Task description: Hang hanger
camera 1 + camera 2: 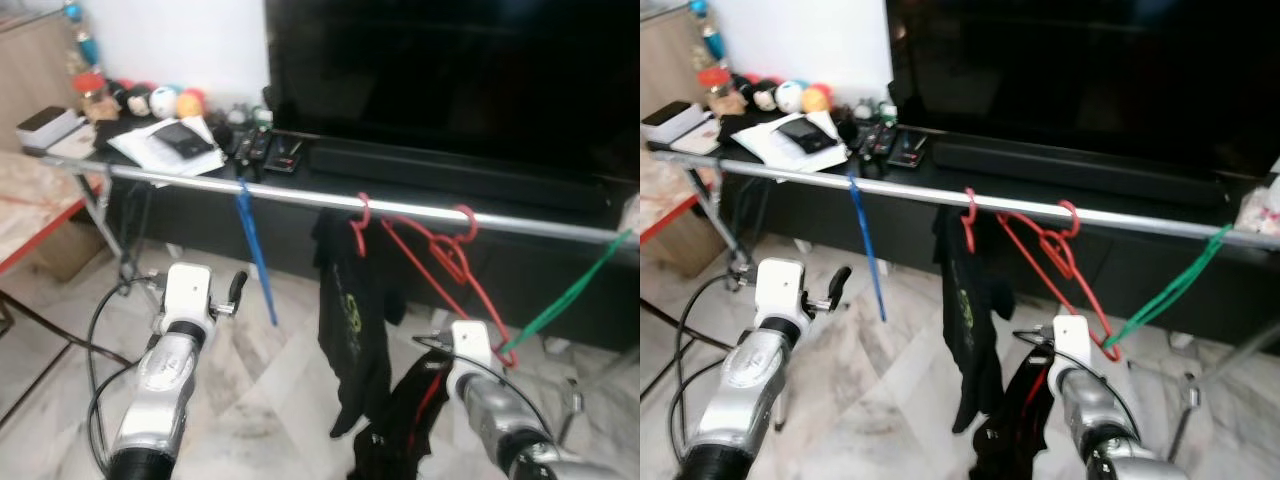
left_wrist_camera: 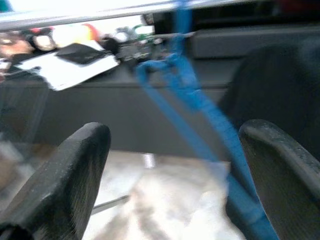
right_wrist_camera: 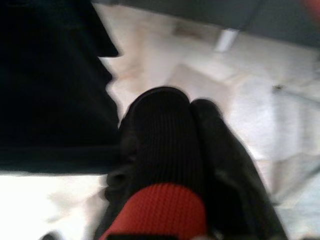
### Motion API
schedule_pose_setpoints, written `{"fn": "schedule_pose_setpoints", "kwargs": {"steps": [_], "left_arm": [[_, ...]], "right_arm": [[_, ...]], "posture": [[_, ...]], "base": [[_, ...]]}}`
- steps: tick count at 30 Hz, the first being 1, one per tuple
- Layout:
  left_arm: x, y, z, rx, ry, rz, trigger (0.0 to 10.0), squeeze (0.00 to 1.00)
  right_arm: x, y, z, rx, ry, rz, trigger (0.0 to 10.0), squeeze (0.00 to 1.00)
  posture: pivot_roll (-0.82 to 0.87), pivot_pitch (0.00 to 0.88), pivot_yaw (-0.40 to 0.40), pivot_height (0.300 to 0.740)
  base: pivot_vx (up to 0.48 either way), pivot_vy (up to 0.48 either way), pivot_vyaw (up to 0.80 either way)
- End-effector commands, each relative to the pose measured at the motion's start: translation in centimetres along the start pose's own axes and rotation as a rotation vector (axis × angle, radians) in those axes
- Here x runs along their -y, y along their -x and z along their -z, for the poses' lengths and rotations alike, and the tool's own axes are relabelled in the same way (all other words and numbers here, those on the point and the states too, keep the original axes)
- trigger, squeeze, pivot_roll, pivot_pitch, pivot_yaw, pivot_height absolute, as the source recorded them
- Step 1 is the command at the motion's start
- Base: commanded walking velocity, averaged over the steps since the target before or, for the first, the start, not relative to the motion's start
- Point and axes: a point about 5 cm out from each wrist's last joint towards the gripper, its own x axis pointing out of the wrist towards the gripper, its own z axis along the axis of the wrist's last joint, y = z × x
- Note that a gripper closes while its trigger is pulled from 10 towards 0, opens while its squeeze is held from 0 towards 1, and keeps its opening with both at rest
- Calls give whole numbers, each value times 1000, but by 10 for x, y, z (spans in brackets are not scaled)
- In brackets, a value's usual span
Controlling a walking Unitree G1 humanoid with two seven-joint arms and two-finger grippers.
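- At the far left of the frame a table [image 1: 25, 215] with a red edge is standing, and a white box [image 1: 47, 125] is sitting up in the upper left corner.
- Behind it, round toys [image 1: 160, 100] and papers [image 1: 160, 140] are lying on a long dark shelf [image 1: 300, 180].
- A shiny metal rail [image 1: 300, 198] is running across the middle of the frame, from the left side to the right side.
- The left gripper [image 2: 175, 165] is reaching up in the lower left of the head view, below the rail and touching nothing. Its two black fingers [image 2: 70, 170] are spread wide.
- A blue hanger [image 1: 255, 245] is hanging on the rail just right of that gripper, and in the left wrist view it is showing between the open fingers.
- A black shirt [image 1: 350, 310] is hanging down in the middle of the frame on a red hook [image 1: 360, 212].
- Right of it, a red hanger [image 1: 450, 255] is hooking over the rail and slanting down to the right.
- The right gripper [image 3: 182, 150] is sitting in the lower right. In the right wrist view its fingers are pressing close together on black cloth [image 1: 400, 420] with a bit of red, but I cannot tell what the red thing is.
- A green hanger [image 1: 570, 290] is slanting down from the rail at the far right.
- A big dark TV [image 1: 450, 70] is filling the upper right of the frame.
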Motion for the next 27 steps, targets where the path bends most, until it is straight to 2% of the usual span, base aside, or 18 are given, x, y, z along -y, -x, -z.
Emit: {"fn": "schedule_pose_setpoints", "kwargs": {"steps": [1,5,12,16,23,27], "left_arm": [[-8,1,-1,-5,-1,-11,10000,0],[-9,1,1,-22,7,-18,10000,0],[-10,-3,4,-60,37,-18,10000,0],[-11,-10,8,-126,80,-14,10000,0],[-15,-22,11,-182,60,-32,10000,0],[-14,-33,9,-201,66,-32,10000,0]], "right_arm": [[-7,-2,-10,25,10,-24,10000,0],[-7,-2,-10,23,10,-28,10000,0],[-8,-2,-10,20,9,-32,10000,0],[-8,-2,-10,19,10,-36,10000,0],[-8,-2,-10,18,15,-41,10000,0],[-8,-2,-10,18,16,-45,10000,0]], "posture": [[-79,0,-28,740],[-79,0,-28,740],[-80,0,-28,740],[-78,0,-31,740],[-79,0,-35,740],[-79,0,-35,740]], "base": [[337,0,0],[323,0,0],[0,0,0],[0,0,0],[0,0,0],[0,0,0]]}}
